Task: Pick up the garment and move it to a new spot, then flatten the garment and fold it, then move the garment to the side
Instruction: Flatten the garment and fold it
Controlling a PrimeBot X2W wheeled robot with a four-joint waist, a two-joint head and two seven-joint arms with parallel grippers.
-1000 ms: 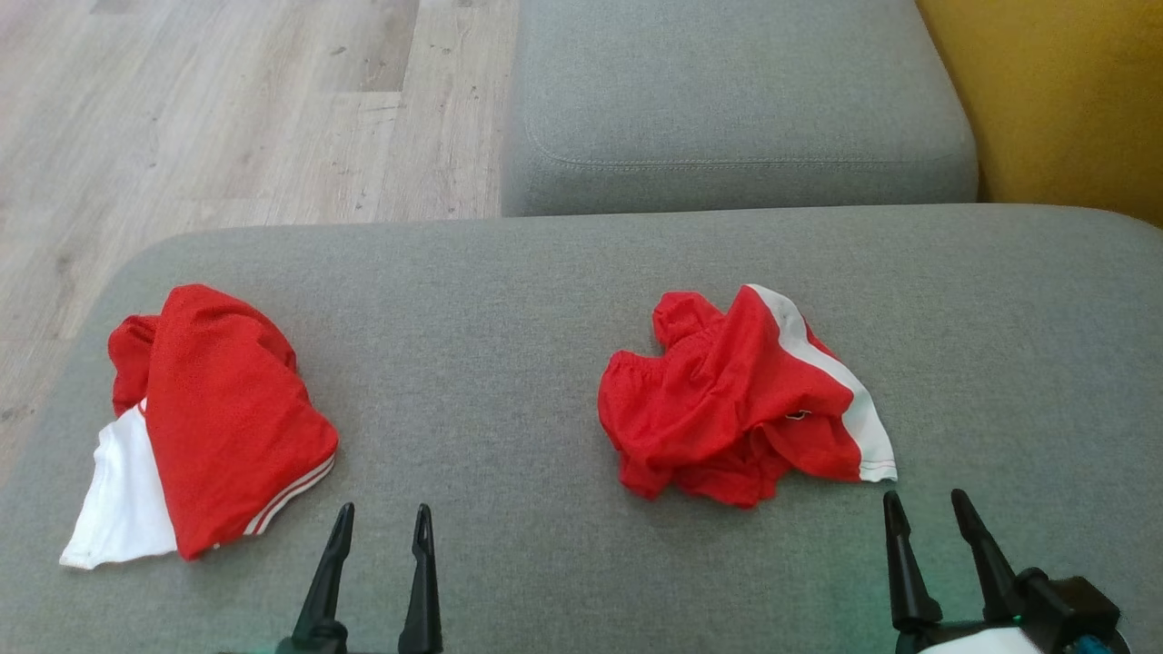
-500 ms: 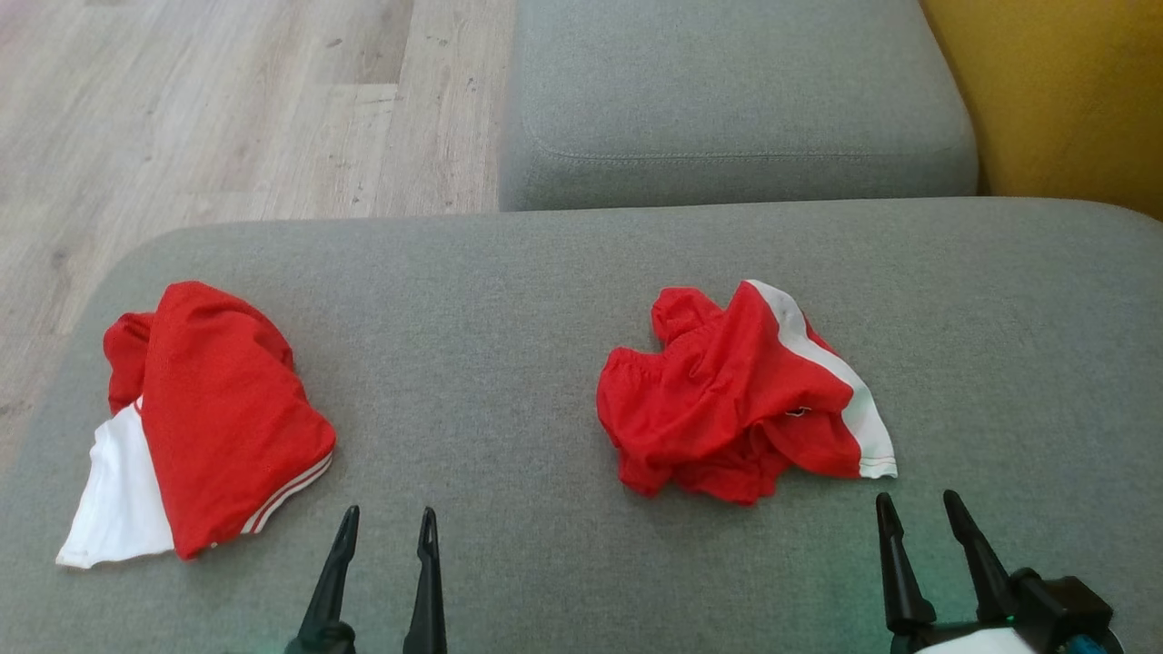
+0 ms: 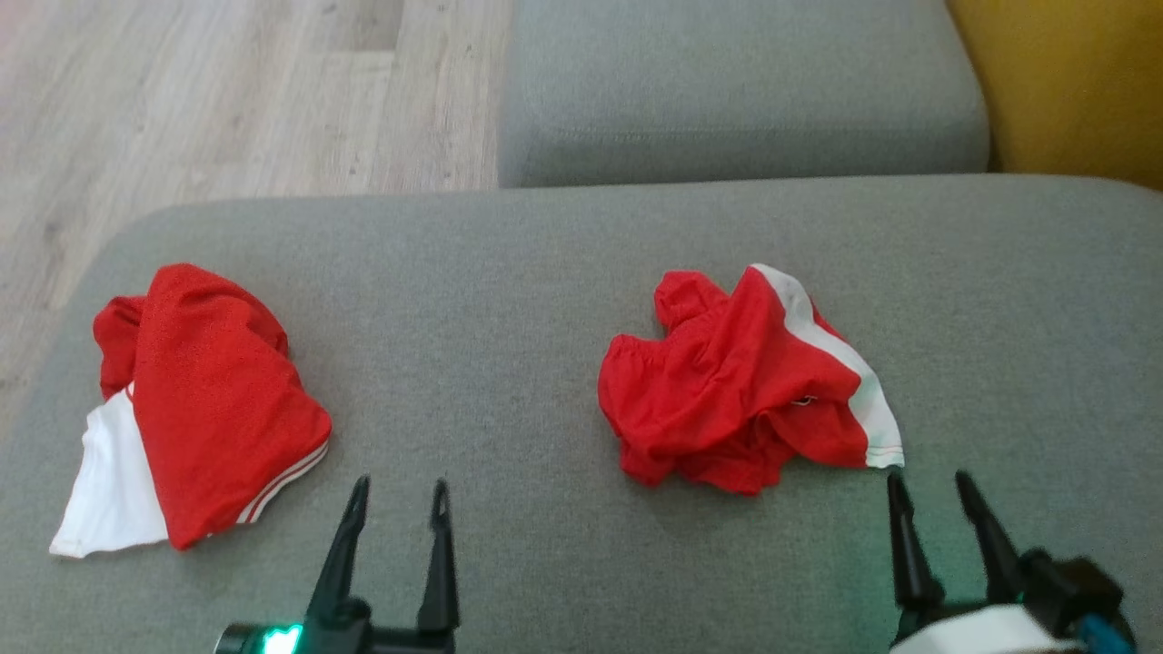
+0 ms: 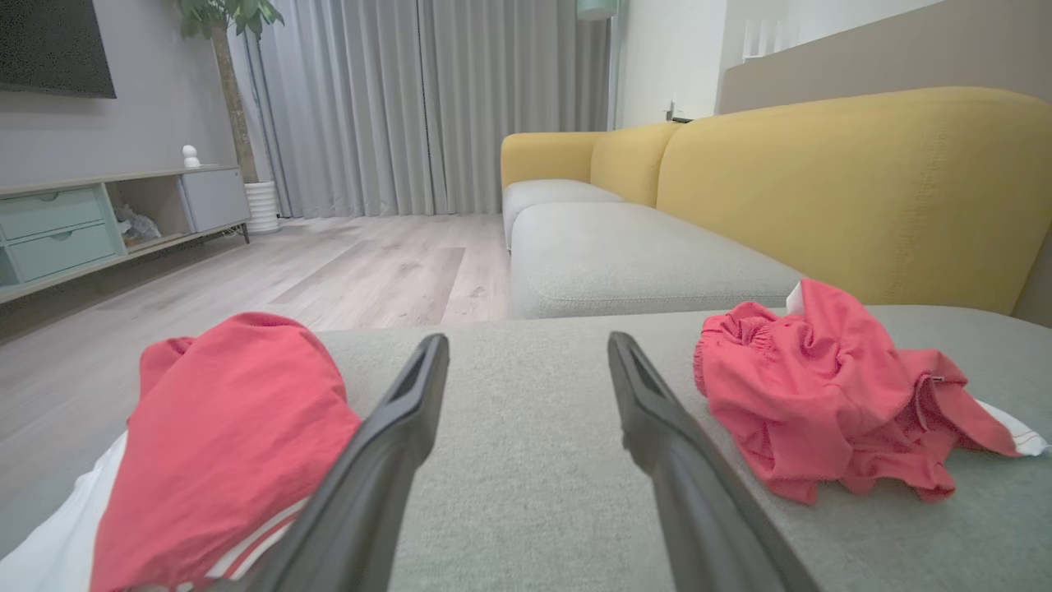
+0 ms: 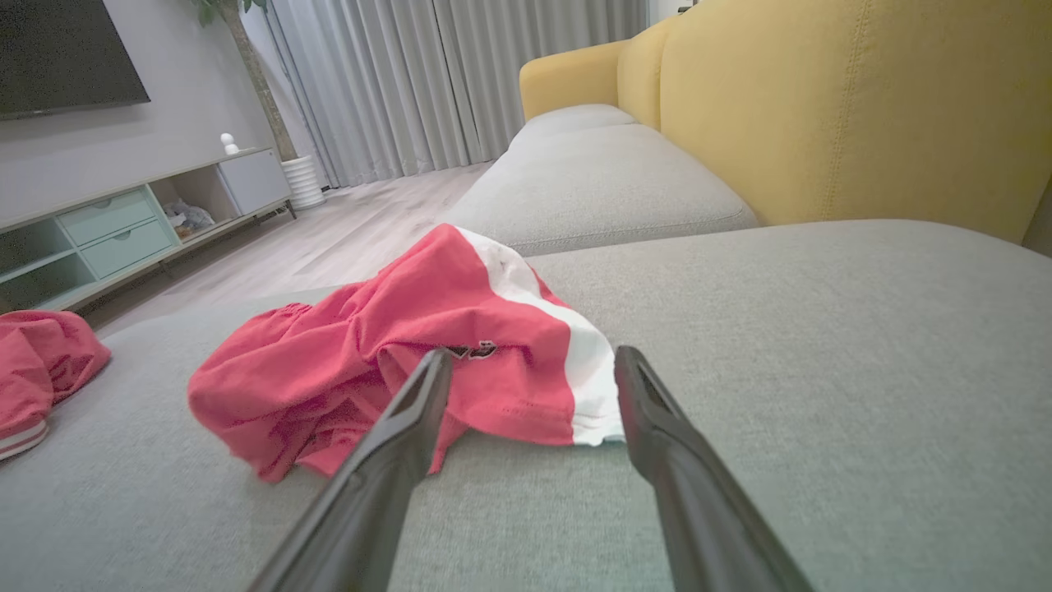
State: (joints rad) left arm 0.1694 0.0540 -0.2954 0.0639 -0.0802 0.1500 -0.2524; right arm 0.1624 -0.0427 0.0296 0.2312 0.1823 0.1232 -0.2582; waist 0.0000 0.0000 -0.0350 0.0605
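Okay, head view: left end effector (image 3: 401, 483) open, fingers parted, nothing between them, above the grey sofa seat (image 3: 509, 318). Right end effector (image 3: 929, 477) also open and empty. Its inner fingertip is just beside the white hem corner of the crumpled garment (image 3: 736, 391); can't tell if it touches. The crumpled garment is a red heap with a white side stripe, on the right half of the seat, just ahead of the right end effector and to its left. Folded garment (image 3: 209, 400), red with a white panel, lies at the seat's left end, well apart from the crumpled one, ahead-left of the left end effector. Small dark mark on the crumpled garment, unreadable.

Left wrist view: left end effector (image 4: 527, 341) wide open, bare seat fabric between the fingers (image 4: 386, 460). Folded garment (image 4: 222, 427) is to the left of the fingers, crumpled garment (image 4: 805, 395) to the right. Neither is in the gap.

Right wrist view: right end effector (image 5: 532, 355) open, holding nothing. Crumpled garment (image 5: 394, 353) lies right ahead, its white-striped hem across the gap just beyond the tips; the left finger overlaps the red hem, contact unclear. Small dark logo (image 5: 472, 351) near the hem, too small to read. Folded garment (image 5: 41, 362) is at the far left edge.
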